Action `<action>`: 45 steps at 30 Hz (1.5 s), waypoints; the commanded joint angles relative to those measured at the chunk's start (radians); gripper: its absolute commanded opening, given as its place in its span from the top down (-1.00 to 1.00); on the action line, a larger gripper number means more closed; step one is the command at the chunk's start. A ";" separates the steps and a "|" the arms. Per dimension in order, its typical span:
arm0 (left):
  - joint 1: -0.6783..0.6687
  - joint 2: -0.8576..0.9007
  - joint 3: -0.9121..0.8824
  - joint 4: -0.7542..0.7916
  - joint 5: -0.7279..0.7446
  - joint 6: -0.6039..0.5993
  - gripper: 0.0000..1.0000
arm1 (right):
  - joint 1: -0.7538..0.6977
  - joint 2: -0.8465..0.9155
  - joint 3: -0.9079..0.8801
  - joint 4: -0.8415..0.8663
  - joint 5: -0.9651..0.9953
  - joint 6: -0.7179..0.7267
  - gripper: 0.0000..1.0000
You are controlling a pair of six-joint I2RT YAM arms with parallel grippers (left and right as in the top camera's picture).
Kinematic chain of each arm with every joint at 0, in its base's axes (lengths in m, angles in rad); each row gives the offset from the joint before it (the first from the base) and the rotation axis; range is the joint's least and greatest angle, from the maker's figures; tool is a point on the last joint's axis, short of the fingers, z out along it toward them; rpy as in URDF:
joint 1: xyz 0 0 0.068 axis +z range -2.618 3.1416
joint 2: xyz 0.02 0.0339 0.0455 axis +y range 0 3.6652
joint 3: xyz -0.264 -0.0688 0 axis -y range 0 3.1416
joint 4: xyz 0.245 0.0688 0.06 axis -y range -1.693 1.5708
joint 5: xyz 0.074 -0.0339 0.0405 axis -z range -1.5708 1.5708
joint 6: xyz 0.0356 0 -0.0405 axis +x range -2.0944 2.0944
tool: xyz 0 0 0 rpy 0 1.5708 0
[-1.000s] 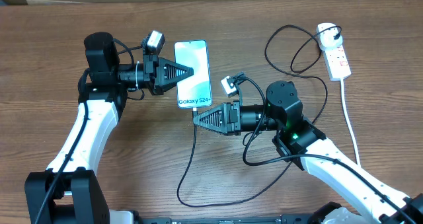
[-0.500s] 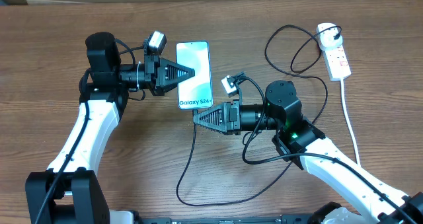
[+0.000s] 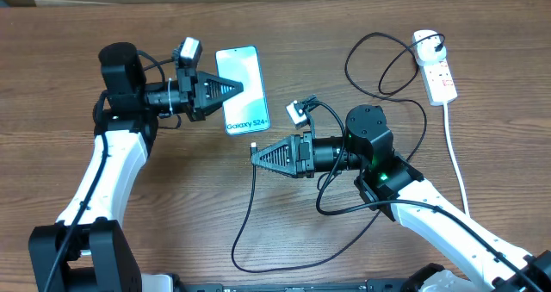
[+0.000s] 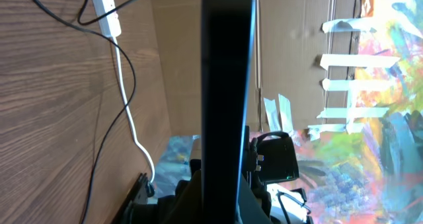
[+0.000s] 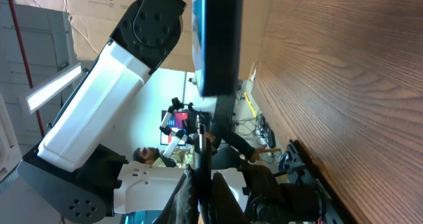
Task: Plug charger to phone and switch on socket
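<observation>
My left gripper [image 3: 234, 89] is shut on the phone [image 3: 242, 90] and holds it above the table, light-blue screen up, its "Galaxy S24" end toward my right arm. In the left wrist view the phone [image 4: 228, 85] shows edge-on as a dark bar between the fingers [image 4: 228, 201]. My right gripper [image 3: 256, 153] is shut on the charger just behind its connector tip [image 3: 254, 145], which is a short gap below the phone's lower edge, not touching. In the right wrist view the thin connector [image 5: 202, 174] rises from the fingers [image 5: 201, 201] toward the phone's edge [image 5: 215, 39]. The socket [image 3: 439, 68] lies far right.
The black cable [image 3: 245, 214] loops down to the front edge, back under my right arm and up to its plug [image 3: 428, 42] in the socket's far end. The thick white cord [image 3: 456, 154] runs down the right side. The socket [image 4: 106, 6] also shows in the left wrist view.
My left gripper has carried the phone up and to the left, away from the connector that was at its lower edge. My right gripper has stayed in place with the charger.
</observation>
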State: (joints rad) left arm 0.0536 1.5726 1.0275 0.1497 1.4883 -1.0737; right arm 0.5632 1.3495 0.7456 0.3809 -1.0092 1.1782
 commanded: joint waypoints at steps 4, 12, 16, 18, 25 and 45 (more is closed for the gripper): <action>-0.003 -0.019 0.023 0.002 0.062 0.018 0.92 | 0.000 0.002 0.004 0.011 0.004 0.004 0.93; -0.019 -0.019 0.023 -0.021 0.074 0.019 0.91 | -0.001 0.002 0.004 0.025 0.014 0.004 0.93; -0.031 -0.019 0.023 -0.022 0.073 0.019 0.91 | -0.001 0.002 0.004 0.030 0.014 0.006 0.93; -0.036 -0.019 0.023 -0.022 0.072 0.019 0.91 | -0.001 0.002 0.004 0.031 0.014 0.009 0.93; -0.037 -0.019 0.023 -0.022 0.073 0.019 0.91 | -0.001 0.002 0.004 0.030 0.022 0.008 0.93; -0.037 -0.019 0.023 -0.022 0.092 0.019 0.92 | -0.001 0.002 0.004 0.031 0.032 0.008 0.93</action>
State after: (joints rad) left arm 0.0208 1.5726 1.0275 0.1261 1.5341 -1.0710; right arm 0.5636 1.3495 0.7456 0.4007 -0.9878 1.1793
